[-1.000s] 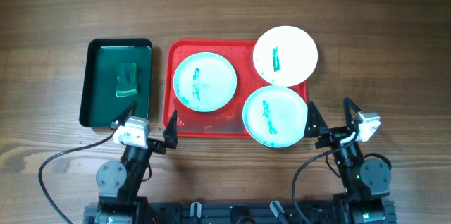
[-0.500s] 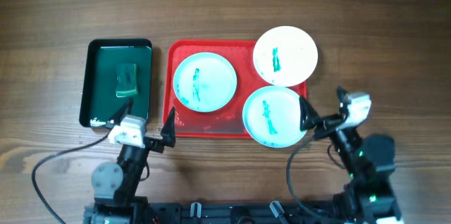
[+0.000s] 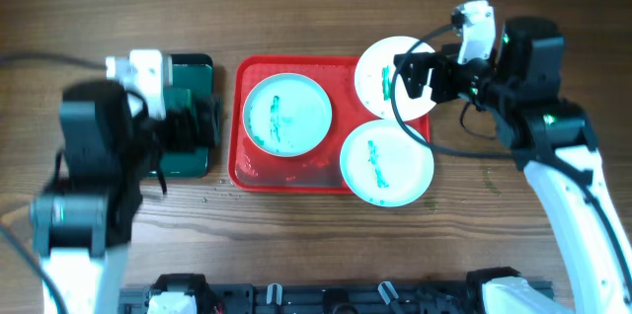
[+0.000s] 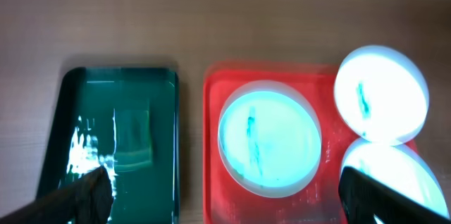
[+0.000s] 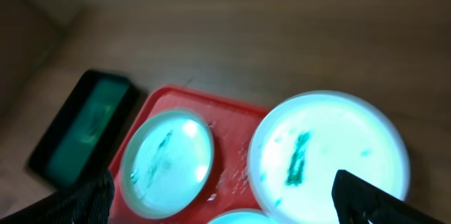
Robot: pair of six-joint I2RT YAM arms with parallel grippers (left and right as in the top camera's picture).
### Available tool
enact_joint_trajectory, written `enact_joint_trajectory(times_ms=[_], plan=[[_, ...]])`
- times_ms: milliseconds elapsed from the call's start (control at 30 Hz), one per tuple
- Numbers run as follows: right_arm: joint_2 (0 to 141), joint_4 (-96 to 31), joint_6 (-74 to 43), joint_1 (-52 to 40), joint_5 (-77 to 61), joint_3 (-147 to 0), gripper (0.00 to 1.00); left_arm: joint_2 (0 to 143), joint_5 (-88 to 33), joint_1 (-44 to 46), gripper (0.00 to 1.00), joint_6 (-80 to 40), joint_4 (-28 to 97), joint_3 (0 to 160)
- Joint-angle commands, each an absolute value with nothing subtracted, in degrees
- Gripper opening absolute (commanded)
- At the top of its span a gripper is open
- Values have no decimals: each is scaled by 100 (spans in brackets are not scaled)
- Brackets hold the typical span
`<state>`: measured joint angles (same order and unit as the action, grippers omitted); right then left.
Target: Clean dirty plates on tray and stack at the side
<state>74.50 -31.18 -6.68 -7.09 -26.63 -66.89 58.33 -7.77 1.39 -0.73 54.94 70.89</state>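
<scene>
Overhead: the red tray (image 3: 243, 156) lies on the counter (image 3: 296, 8) with one aqua plate (image 3: 286, 114) fully inside it. The second aqua plate (image 3: 386, 163) and the white plate (image 3: 375, 62) overhang its right rim. The left tool (image 3: 202, 121) hovers above the dark green tray (image 3: 193, 161), and the right tool (image 3: 415, 77) above the white plate.

Left wrist: its fingers (image 4: 84, 196) are spread wide and grip nothing.

Right wrist: its fingers (image 5: 81, 196) are likewise spread and empty.

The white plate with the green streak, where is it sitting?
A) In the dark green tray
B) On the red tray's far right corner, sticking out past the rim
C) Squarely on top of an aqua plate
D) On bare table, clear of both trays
B: the overhead view shows the white plate resting on the far right corner of the red tray, with part of it jutting beyond the rim.
</scene>
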Motion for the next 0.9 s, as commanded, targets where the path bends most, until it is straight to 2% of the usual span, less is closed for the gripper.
enact_joint_trajectory(times_ms=[0, 67, 233, 400, 467, 600, 700, 800, 867], plan=[[8108, -3717, -375, -766, -3570, -7216, 100, 7371, -1057, -95, 100, -176, 6716, 8488], [8761, -4407, -252, -989, -3564, -7596, 100, 8388, -1111, -97, 100, -178, 7231, 8958], [9730, -4974, -327, -1651, -3446, -7994, 100, 9354, -1605, -97, 100, -178, 7129, 8958], [10339, -4029, -775, -2231, -3085, -7992, 100, 9450, -1693, -97, 100, -176, 6643, 8958], [10558, -3472, -1538, -2261, -3089, -7988, 100, 9452, -1562, -104, 100, -174, 6619, 8958], [10986, -3179, -2112, -2305, -2484, -7988, 72, 9450, -668, -104, 100, -309, 6552, 8958], [11299, -3094, -2246, -2467, -1579, -7988, 64, 9463, 353, -228, 100, -1085, 6545, 8956], [11581, -3061, -2272, -2711, -1146, -7988, 55, 9507, 399, -373, 99, -1122, 6532, 8956], [11786, -3044, -2272, -2792, -913, -7988, 45, 9574, 399, -436, 95, -1125, 6534, 8949]])
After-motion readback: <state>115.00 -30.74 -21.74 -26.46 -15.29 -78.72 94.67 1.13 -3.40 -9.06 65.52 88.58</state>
